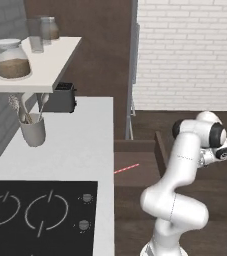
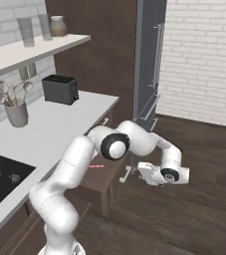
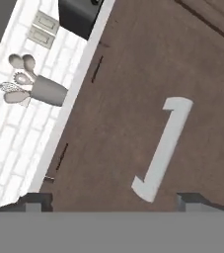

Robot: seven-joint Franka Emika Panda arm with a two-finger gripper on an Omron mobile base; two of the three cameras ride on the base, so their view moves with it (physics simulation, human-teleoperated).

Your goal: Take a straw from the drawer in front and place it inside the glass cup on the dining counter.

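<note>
The dark brown drawer [image 1: 141,176] stands pulled out beside the white cooktop counter. Inside it lies the thin pink-red straw [image 1: 126,169], flat on the bottom; the right base view also shows the straw [image 2: 96,166]. My gripper [image 2: 144,172] hangs just outside the drawer's plain front [image 2: 115,185], level with its grey bar handle [image 3: 163,148]. In the hand view the gripper [image 3: 116,201] is open, its fingertips [image 3: 35,200] spread wide with nothing between them, facing that handle. The glass cup and the dining counter are out of view.
On the white counter [image 1: 70,150] stand a grey holder with spoons [image 1: 33,131], a black toaster [image 1: 62,97] and the black cooktop [image 1: 40,215]. A shelf [image 1: 40,70] above carries jars and tall glasses. A tall grey fridge [image 2: 152,60] stands beyond; wooden floor [image 2: 199,199] lies to the right.
</note>
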